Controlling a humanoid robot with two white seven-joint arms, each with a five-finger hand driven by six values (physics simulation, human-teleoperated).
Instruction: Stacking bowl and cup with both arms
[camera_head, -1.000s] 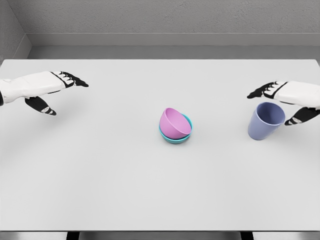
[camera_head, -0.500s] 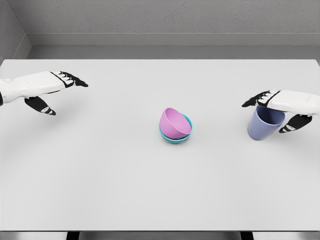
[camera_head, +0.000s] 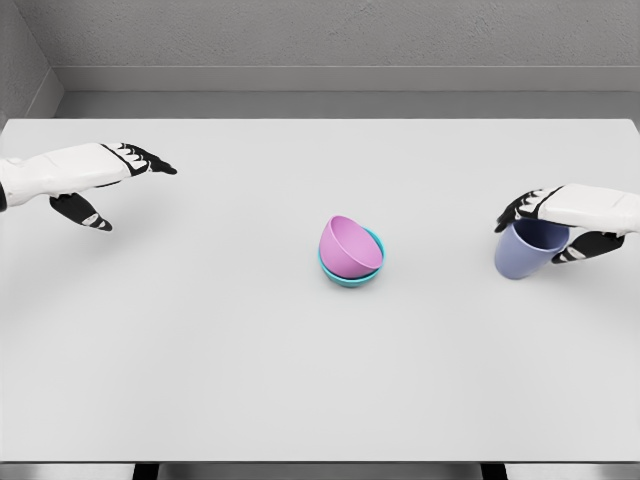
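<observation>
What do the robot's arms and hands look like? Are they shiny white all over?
Mostly white. Both arms have smooth, rounded white shells. The left hand and right hand have white backs, but their fingers are black with small white patches, like stripes. The thumbs are black with white patches too. No cables or sleeves show.

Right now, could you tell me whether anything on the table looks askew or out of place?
Yes: the pink bowl sits tilted in the teal bowl mid-table, its opening tipped toward the back right rather than nested level. The purple cup stands upright under the right hand.
</observation>
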